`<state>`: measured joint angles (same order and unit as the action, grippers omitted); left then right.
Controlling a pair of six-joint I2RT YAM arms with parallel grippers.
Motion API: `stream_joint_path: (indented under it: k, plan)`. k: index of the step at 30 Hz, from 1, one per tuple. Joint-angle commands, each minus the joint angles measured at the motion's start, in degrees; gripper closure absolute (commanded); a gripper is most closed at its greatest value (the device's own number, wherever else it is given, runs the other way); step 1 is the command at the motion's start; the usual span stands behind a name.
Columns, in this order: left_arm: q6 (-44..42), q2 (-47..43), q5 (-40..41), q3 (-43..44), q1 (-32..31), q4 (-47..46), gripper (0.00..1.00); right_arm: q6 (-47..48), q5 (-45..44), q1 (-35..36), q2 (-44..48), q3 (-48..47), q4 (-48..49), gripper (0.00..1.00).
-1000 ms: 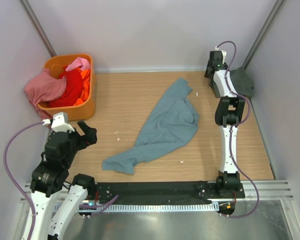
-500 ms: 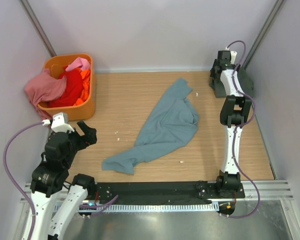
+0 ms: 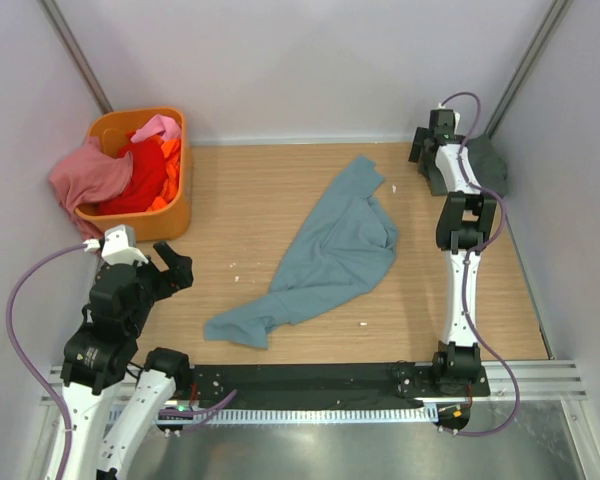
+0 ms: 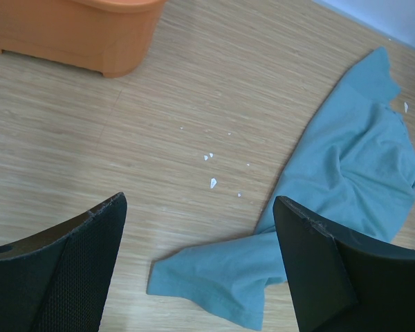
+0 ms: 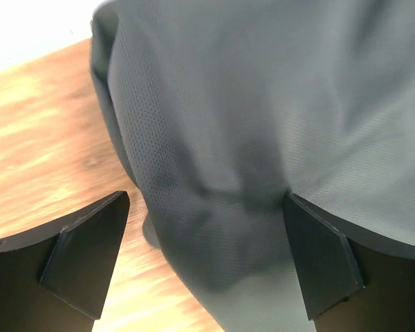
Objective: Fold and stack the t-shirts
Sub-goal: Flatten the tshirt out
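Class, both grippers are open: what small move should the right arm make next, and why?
Probably close the right gripper on the edge of the dark grey-green shirt to straighten it. Its jaws stand open over the dark cloth, gripping nothing.

An orange plastic basket [image 3: 170, 215] is located in the far left corner of the wooden worktop [image 3: 250, 190]. Small white specks [image 4: 212, 182] are scattered on the bare wood between the basket and the near edge. The worktop is enclosed by pale walls [image 3: 280, 60].
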<state>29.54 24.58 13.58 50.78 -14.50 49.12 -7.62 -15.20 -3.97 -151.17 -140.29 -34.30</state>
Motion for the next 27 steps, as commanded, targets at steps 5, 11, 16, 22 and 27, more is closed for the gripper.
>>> stream_joint_path:
  k: [5,11,16,22,27]
  plan:
    - [-0.1,-0.1,1.1,-0.1,0.5,-1.8,0.12,2.3,-2.2,0.0,-4.1,-4.5,-2.1,0.0]
    - [-0.2,1.2,0.8,0.1,1.1,-1.8,0.13,0.3,-6.9,-1.4,-5.8,-4.9,-4.5,0.01]
    - [0.1,0.9,1.6,0.1,1.3,-1.7,0.14,-2.8,-5.5,-3.6,-4.6,-3.2,-4.2,0.28]
    - [0.1,1.4,1.6,0.1,1.3,-1.7,0.14,-5.3,-1.9,-5.8,-4.7,-3.6,-4.4,0.71]
    - [0.1,1.3,1.6,0.1,1.3,-1.7,0.14,-3.3,1.2,-4.7,-4.3,-3.8,-2.5,0.97]
